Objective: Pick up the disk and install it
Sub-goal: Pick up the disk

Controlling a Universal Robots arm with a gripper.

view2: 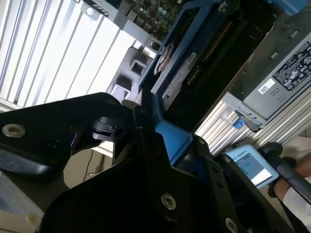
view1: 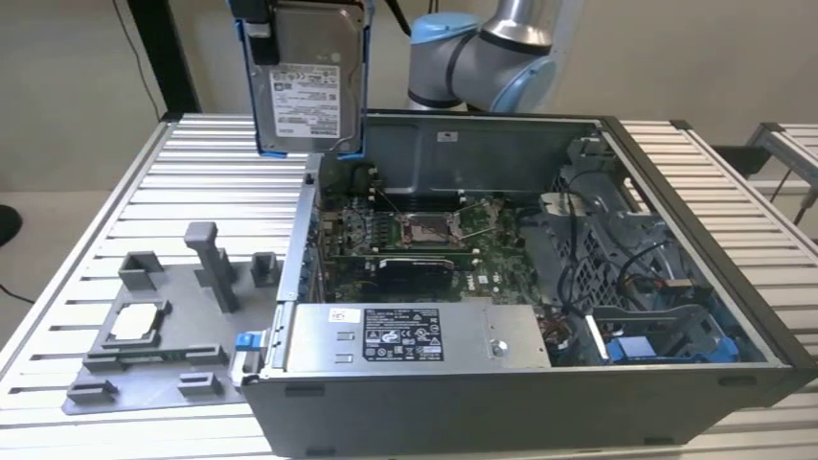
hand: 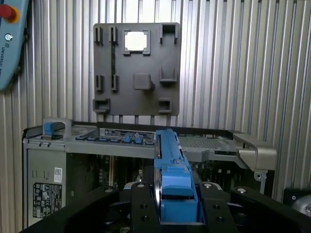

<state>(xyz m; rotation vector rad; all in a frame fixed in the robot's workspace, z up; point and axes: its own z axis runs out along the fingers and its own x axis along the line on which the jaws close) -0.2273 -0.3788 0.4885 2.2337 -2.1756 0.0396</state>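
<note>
Black gripper [hand: 177, 196] up close in the first wrist view is clamped tight on the disk [view1: 309, 81], pinching its blue rails, so it hangs upright in the air above the far corner of the open computer case [view1: 511, 412], on the exterior view's left

A desk [view1: 167, 192] topped with ribbed silver metal slats [hand: 243, 73] spans the exterior view. Behind it stands a plain cream wall [view1: 715, 57], evenly and softly lit. A black upright post [view1: 172, 57] rises at the desk's far corner on the exterior view's left, with a thin dark cable [view1: 134, 43] hanging beside it. Pale floor [view1: 45, 249] shows on that side. A second slatted frame [view1: 783, 144] stands at the exterior view's right.
</note>
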